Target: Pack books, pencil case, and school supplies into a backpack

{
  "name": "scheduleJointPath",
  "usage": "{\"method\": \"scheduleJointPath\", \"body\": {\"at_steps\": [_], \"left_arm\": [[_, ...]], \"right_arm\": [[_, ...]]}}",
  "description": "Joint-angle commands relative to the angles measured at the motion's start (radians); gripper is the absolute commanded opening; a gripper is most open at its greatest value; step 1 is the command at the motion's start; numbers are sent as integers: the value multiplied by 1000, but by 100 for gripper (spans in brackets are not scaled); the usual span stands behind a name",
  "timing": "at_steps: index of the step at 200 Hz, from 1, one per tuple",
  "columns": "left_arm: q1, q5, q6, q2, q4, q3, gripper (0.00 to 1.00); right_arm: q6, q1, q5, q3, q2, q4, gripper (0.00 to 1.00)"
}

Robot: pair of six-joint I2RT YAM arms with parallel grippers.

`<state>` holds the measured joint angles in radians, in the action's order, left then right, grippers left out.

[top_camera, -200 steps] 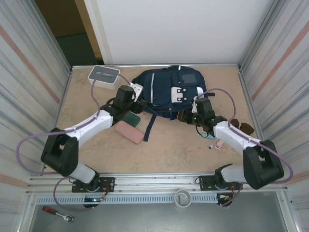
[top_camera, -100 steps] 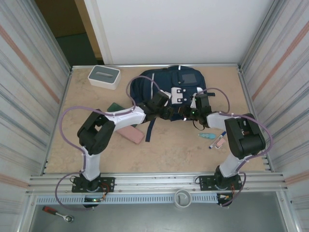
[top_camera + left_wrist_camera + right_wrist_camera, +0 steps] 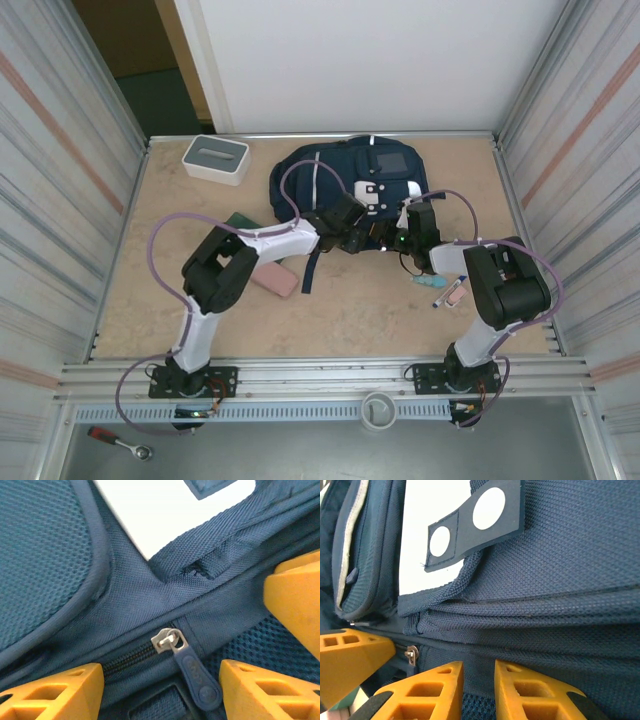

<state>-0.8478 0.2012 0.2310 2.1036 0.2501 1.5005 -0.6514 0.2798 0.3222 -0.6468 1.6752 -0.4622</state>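
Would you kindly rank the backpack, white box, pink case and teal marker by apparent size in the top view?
1. Backpack
2. White box
3. Pink case, partly hidden, so unsure against the box
4. Teal marker

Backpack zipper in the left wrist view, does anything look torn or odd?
Nothing clearly damaged. The zipper looks shut, its pull lying flat and intact. The dark gap under the webbing above it looks like a fold, though fraying can't be ruled out.

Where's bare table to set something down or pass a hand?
Free: near strip of table, short of pink case and teal marker; far-right corner beside the backpack. Crowded: backpack's near edge, where left gripper and right gripper meet.
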Motion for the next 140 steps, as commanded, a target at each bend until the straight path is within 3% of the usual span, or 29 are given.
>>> {"method": "scheduleJointPath", "body": {"at_steps": [1, 25, 58, 140], "left_arm": [[-16, 83, -70, 54, 81, 62, 62], [-31, 154, -101, 77, 101, 84, 62], [-38, 209, -143, 69, 121, 107, 54], [-39, 148, -203, 55, 120, 135, 29]], "right_arm": [[-29, -7, 13, 41, 38, 105, 23], [-32, -8, 15, 50, 48, 93, 23], [-29, -17, 19, 53, 60, 90, 23], [-21, -27, 14, 59, 58, 96, 24]]}}
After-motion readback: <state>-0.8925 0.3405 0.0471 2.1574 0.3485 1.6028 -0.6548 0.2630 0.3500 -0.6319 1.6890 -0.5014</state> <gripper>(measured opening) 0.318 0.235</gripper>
